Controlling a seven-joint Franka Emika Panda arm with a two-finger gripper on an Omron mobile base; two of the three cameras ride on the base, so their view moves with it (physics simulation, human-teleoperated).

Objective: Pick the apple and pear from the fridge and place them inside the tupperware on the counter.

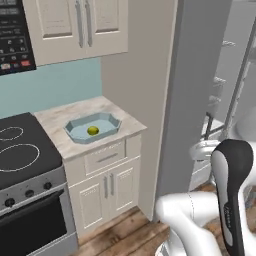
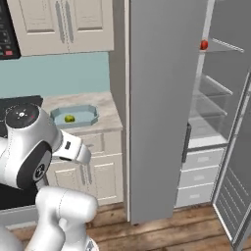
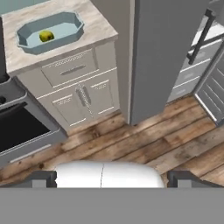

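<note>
Yellow-green pear (image 1: 92, 130) in tupperware (image 1: 111, 119); orientation indiscernible.

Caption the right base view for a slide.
Pear already in the tupperware on the counter; apple waits on a fridge shelf.

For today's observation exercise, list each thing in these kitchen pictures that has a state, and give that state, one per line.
Pear: in the tupperware.
Tupperware: on the counter, holding the pear alone.
Apple: on an upper fridge shelf, not yet picked.
Fridge: door open.
End effector: open, holding nothing.
Upper cabinets: doors shut.
Lower cabinet: doors and drawer shut.
</note>
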